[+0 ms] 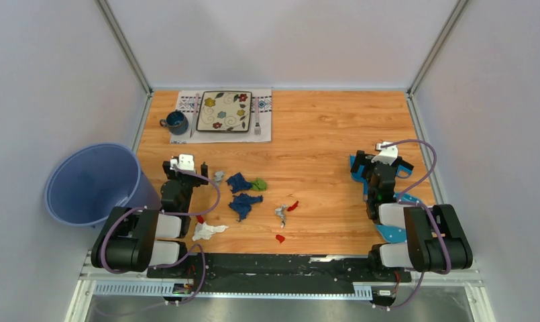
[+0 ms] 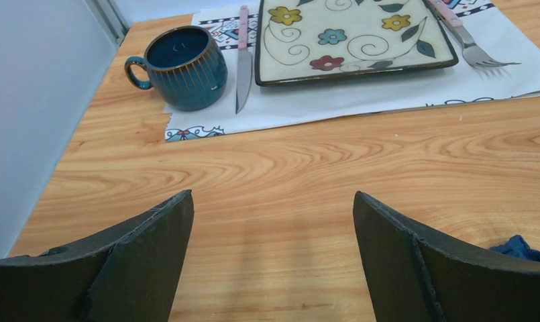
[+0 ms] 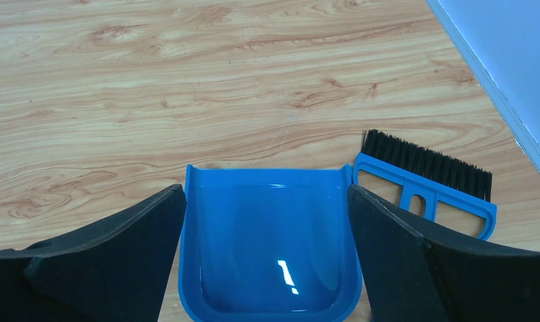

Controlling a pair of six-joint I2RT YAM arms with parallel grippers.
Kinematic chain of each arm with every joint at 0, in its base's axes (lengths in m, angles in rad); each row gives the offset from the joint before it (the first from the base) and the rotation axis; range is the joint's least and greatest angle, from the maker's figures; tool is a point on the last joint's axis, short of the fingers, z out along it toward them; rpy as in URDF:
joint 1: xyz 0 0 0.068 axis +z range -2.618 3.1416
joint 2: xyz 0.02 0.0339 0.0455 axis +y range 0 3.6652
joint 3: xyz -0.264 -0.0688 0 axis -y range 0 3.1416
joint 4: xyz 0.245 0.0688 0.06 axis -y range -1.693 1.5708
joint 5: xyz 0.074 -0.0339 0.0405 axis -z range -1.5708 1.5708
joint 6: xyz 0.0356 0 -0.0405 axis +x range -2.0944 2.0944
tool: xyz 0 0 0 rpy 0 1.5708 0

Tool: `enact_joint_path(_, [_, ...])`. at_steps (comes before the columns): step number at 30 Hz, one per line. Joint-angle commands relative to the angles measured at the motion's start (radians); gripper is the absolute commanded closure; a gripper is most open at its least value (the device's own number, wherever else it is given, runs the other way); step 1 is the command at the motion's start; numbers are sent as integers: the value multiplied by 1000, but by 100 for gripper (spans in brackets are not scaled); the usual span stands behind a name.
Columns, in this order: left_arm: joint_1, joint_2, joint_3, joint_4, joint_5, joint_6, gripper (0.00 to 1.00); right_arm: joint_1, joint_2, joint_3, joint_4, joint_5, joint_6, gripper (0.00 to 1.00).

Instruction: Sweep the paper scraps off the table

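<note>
Several paper scraps lie on the table (image 1: 320, 134) to the right of the left arm: two dark blue ones (image 1: 243, 204), a green one (image 1: 259, 184), red bits (image 1: 293, 206), two silver-grey ones (image 1: 280, 213) and a white one (image 1: 206, 231). My left gripper (image 1: 184, 166) is open and empty, just left of the scraps; in the left wrist view (image 2: 272, 201) it holds only bare wood, with a dark blue scrap (image 2: 522, 247) at the right edge. My right gripper (image 3: 267, 191) is open, its jaws either side of a blue dustpan (image 3: 270, 248). A blue brush (image 3: 424, 178) lies to its right.
A large blue bin (image 1: 92, 182) stands off the table's left edge. At the back left, a patterned placemat (image 1: 263, 131) holds a flowered plate (image 1: 224, 111), a dark blue mug (image 2: 183, 66), a knife (image 2: 243, 64) and a fork (image 2: 468, 47). Blue dustpan parts (image 1: 355, 165) show beside the right arm.
</note>
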Motion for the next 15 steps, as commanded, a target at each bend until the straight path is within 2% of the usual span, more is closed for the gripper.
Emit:
enact_joint_path(1, [6,-5,-250,23,0,-18,4,-6,-3,17,33,11,6,4])
enact_joint_path(5, [6,-13,-243,-9,1,-19,1,-3,-38,41,27,42,5,7])
enact_joint_path(6, [6,-15,-240,-10,0,-19,1,-2,-65,68,-34,47,8,7])
enact_joint_path(7, [8,-15,-241,-12,6,-18,1,-2,-91,104,-194,56,12,7])
enact_joint_path(10, [25,-28,-234,-27,82,7,1,-2,-172,213,-421,70,57,7])
enact_joint_path(11, [29,-45,-226,-74,145,11,1,-2,-187,224,-439,56,86,7])
enact_joint_path(15, [41,-79,-178,-181,175,4,1,-3,-278,262,-512,-31,142,8])
